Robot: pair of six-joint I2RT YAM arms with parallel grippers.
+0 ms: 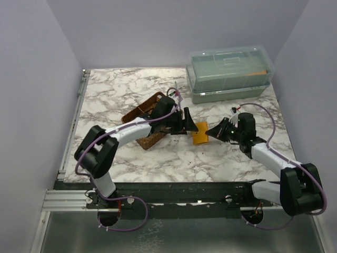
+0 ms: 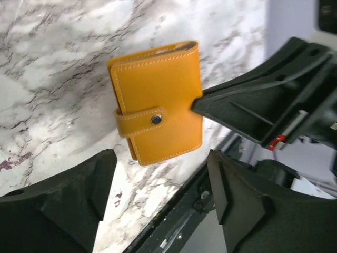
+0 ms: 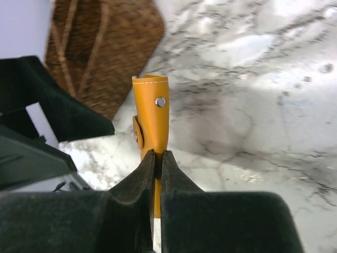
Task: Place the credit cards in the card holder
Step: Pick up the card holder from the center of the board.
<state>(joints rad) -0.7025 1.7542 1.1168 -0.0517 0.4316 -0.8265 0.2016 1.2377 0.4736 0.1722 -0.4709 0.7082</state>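
Note:
The card holder [image 2: 158,103] is a mustard-orange wallet, folded closed with its strap snapped. My right gripper [image 3: 158,158] is shut on one edge of it, and its black fingers [image 2: 237,105] reach in from the right in the left wrist view. From above, the card holder [image 1: 200,134] sits mid-table between the two grippers, with the right gripper [image 1: 210,132] pinching its right side. My left gripper [image 2: 160,179] stands open just short of the wallet, nothing between its fingers; from above, the left gripper [image 1: 189,124] is at the wallet's left. No credit cards are in view.
A brown woven tray [image 1: 143,113] lies under the left arm, seen also as the tray [image 3: 100,47] in the right wrist view. A lidded translucent green box [image 1: 229,71] stands at the back right. The table's front edge and metal rail [image 2: 179,221] show at the bottom of the left wrist view.

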